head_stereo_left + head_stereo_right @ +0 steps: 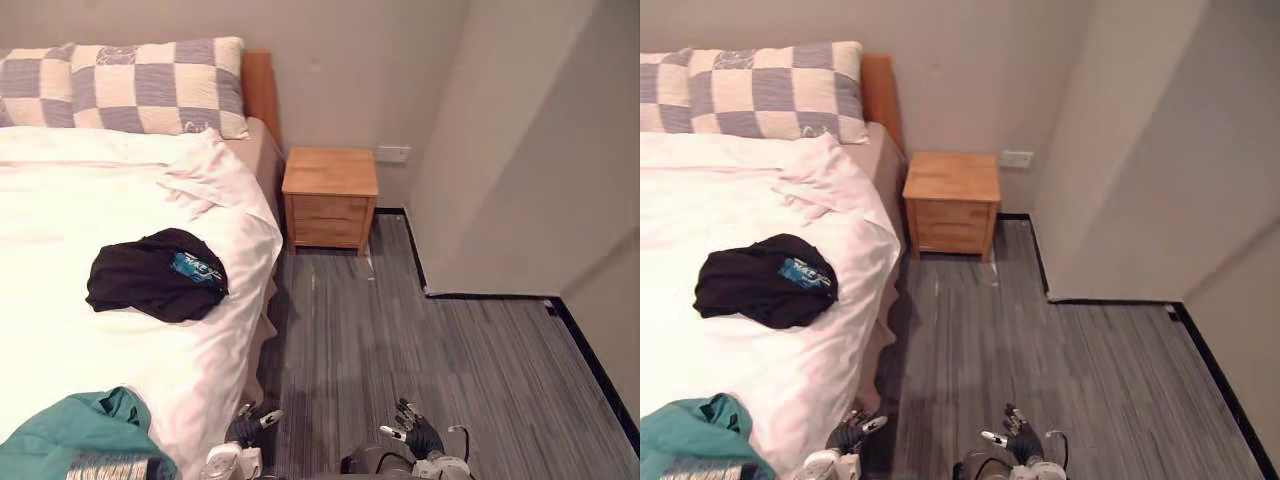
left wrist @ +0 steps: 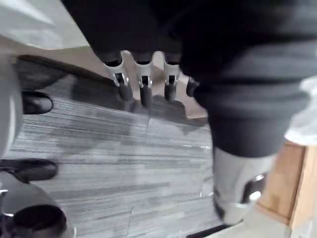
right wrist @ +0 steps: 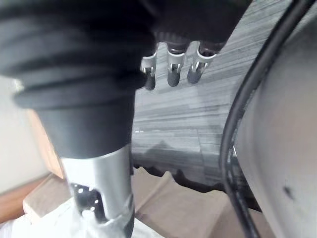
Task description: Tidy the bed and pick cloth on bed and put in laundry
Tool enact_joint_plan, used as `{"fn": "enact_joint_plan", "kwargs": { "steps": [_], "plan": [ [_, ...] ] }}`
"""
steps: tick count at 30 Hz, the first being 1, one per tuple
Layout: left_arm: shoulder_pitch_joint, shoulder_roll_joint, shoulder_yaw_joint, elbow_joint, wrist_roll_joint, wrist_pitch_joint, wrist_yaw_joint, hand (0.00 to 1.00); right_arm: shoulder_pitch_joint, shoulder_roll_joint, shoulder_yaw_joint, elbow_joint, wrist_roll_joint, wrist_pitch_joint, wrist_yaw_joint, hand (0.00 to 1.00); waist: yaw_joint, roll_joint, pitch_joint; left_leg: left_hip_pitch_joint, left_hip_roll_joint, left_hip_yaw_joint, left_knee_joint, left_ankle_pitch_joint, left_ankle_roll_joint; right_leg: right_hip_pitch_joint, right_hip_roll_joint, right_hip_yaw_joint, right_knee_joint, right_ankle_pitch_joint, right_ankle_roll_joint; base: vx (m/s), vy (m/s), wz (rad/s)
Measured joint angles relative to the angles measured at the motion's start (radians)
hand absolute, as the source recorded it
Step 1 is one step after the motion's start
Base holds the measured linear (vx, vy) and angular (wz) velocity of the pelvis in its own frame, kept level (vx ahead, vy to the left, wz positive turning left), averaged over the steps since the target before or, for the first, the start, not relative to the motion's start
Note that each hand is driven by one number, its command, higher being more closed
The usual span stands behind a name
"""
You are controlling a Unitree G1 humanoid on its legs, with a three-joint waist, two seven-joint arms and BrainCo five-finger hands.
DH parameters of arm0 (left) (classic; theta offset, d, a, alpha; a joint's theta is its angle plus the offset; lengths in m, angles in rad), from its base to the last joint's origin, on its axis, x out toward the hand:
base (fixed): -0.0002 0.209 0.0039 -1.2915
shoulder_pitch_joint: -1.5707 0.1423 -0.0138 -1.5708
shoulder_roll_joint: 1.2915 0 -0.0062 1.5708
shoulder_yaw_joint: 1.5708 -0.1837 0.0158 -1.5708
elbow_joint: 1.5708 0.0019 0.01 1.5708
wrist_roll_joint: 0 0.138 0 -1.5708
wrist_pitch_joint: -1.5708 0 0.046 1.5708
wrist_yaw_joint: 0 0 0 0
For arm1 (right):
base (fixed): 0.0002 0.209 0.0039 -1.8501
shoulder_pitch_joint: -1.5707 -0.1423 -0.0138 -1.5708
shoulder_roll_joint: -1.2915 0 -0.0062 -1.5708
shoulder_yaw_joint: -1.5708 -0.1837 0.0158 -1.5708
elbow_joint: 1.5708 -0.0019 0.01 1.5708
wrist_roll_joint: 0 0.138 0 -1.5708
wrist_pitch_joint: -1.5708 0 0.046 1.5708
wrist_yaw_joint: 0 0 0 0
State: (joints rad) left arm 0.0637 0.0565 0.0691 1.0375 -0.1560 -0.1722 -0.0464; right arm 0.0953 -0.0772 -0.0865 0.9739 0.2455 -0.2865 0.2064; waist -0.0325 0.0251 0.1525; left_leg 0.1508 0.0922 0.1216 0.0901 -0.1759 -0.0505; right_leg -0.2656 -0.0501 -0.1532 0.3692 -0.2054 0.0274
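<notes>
Crumpled black cloth garment (image 1: 155,272) is lying on the white-sheeted bed (image 1: 80,200), appearing soft, light, limp (apt to drape); gripping its bunched centre is advisable. Left robot hand (image 1: 250,425) and right robot hand (image 1: 415,435) are hanging relaxed, empty.

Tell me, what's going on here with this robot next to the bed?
The robot stands beside the bed with its left robot hand and right robot hand low over the floor, both open and holding nothing. A black cloth lies on the bed, and a teal cloth sits at its near edge; neither is picked up yet. The sheet is rumpled near the pillows.
</notes>
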Motion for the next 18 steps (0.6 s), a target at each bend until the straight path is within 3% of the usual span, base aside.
{"fn": "enact_joint_plan", "kwargs": {
  "steps": [1, 3, 4, 5, 6, 7, 9, 10, 12, 14, 15, 16, 17, 18],
  "plan": [
    [0.004, -0.002, 0.027, 0.000, 0.000, 0.007, 0.001, 0.00, -0.012, -0.001, -0.006, -0.003, -0.008, -0.001, -0.014, 0.00, 0.002, 0.004, 0.011, 0.023, 0.024, 0.025, 0.000, -0.018, -0.026, -0.027, -0.005, 0.011, -0.080, 0.078, 0.003, 0.57, -0.153, -0.45],
    [0.008, 0.000, 0.059, 0.000, -0.002, 0.011, 0.000, 0.00, -0.016, 0.008, -0.007, -0.018, -0.010, 0.001, -0.027, 0.00, 0.002, -0.018, 0.020, 0.070, 0.031, 0.048, 0.016, -0.052, -0.033, -0.020, -0.032, 0.009, -0.143, 0.155, 0.003, 0.56, -0.254, -0.35],
    [0.009, -0.003, 0.076, 0.001, -0.002, 0.012, -0.001, 0.00, -0.019, 0.015, -0.013, -0.020, -0.005, 0.007, -0.028, 0.00, 0.005, -0.020, 0.024, 0.071, 0.061, 0.048, 0.106, -0.080, -0.023, -0.008, -0.029, -0.026, -0.096, 0.200, -0.034, 0.53, -0.339, -0.16],
    [0.006, -0.004, 0.081, -0.001, -0.002, 0.011, -0.002, 0.00, -0.019, 0.016, -0.017, -0.020, -0.003, 0.013, -0.029, 0.00, 0.006, -0.015, 0.024, 0.048, 0.078, 0.046, 0.176, -0.079, -0.021, -0.001, -0.022, -0.031, -0.080, 0.176, -0.034, 0.59, -0.465, 0.03],
    [0.002, -0.018, 0.091, -0.019, -0.001, 0.011, -0.005, 0.00, -0.016, 0.015, -0.020, -0.035, -0.009, 0.020, -0.032, 0.00, 0.004, -0.002, 0.023, -0.034, 0.117, 0.022, 0.369, -0.057, -0.012, 0.026, 0.000, -0.048, -0.082, 0.141, -0.050, 0.43, -0.395, 0.09],
    [0.000, -0.042, 0.114, -0.035, -0.001, 0.009, -0.004, 0.00, -0.014, 0.006, -0.016, -0.052, -0.012, 0.026, -0.034, 0.00, 0.005, 0.020, 0.029, -0.131, 0.159, -0.010, 0.584, 0.021, -0.021, 0.065, 0.036, -0.057, -0.097, 0.109, -0.066, 0.43, -0.369, 0.08],
    [0.006, -0.052, 0.129, -0.044, 0.006, 0.004, -0.009, 0.00, -0.027, -0.003, 0.008, -0.060, -0.012, 0.031, -0.032, 0.00, 0.022, 0.038, 0.034, -0.265, 0.209, -0.055, 0.826, 0.127, -0.048, 0.150, 0.090, -0.049, -0.148, 0.078, -0.100, 0.44, -0.274, -0.11],
    [0.010, -0.042, 0.129, -0.046, 0.010, -0.016, -0.025, 0.00, -0.038, -0.001, 0.013, -0.047, -0.023, 0.038, -0.027, 0.00, 0.031, 0.031, 0.041, -0.316, 0.183, -0.041, 0.853, 0.038, -0.050, 0.244, 0.101, -0.035, -0.215, 0.073, -0.101, 0.51, -0.310, -0.18],
    [0.019, -0.041, 0.128, -0.054, 0.017, -0.033, -0.030, 0.00, -0.041, -0.003, 0.015, -0.043, -0.052, 0.044, -0.022, 0.00, 0.046, 0.025, 0.042, -0.330, 0.135, -0.002, 0.762, -0.013, -0.046, 0.320, 0.101, -0.018, -0.270, 0.068, -0.097, 0.41, -0.239, -0.27],
    [0.052, -0.044, 0.125, -0.070, 0.013, -0.067, -0.046, 0.00, -0.059, -0.006, 0.021, -0.044, -0.056, 0.045, -0.013, 0.00, 0.058, 0.024, 0.042, -0.344, 0.069, 0.085, 0.510, -0.028, -0.047, 0.387, 0.100, 0.001, -0.329, 0.052, -0.088, 0.36, -0.133, -0.38],
    [0.054, -0.040, 0.104, -0.074, 0.007, -0.074, -0.046, 0.00, -0.067, -0.010, 0.021, -0.043, -0.084, 0.041, -0.012, 0.00, 0.065, 0.025, 0.041, -0.341, 0.037, 0.176, 0.321, 0.017, -0.046, 0.419, 0.101, -0.002, -0.364, 0.050, -0.094, 0.35, -0.069, -0.14],
    [0.054, -0.036, 0.091, -0.075, 0.003, -0.075, -0.046, 0.00, -0.069, -0.014, 0.022, -0.042, -0.096, 0.040, -0.012, 0.00, 0.065, 0.026, 0.040, -0.342, 0.029, 0.246, 0.252, 0.050, -0.040, 0.437, 0.103, -0.011, -0.378, 0.048, -0.096, 0.48, -0.071, 0.16],
    [0.052, -0.027, 0.061, -0.078, 0.001, -0.077, -0.046, 0.00, -0.069, -0.026, 0.022, -0.042, -0.121, 0.040, -0.015, 0.00, 0.065, 0.024, 0.041, -0.344, 0.018, 0.409, 0.176, 0.104, -0.015, 0.477, 0.108, -0.037, -0.406, 0.041, -0.109, 0.53, -0.050, 0.43],
    [0.052, -0.022, 0.049, -0.079, -0.002, -0.076, -0.046, 0.00, -0.069, -0.033, 0.022, -0.044, -0.129, 0.040, -0.024, 0.00, 0.066, 0.021, 0.043, -0.337, 0.004, 0.547, 0.156, 0.118, 0.034, 0.520, 0.113, -0.079, -0.417, 0.021, -0.094, 0.66, -0.041, 0.68]
  ]
}}
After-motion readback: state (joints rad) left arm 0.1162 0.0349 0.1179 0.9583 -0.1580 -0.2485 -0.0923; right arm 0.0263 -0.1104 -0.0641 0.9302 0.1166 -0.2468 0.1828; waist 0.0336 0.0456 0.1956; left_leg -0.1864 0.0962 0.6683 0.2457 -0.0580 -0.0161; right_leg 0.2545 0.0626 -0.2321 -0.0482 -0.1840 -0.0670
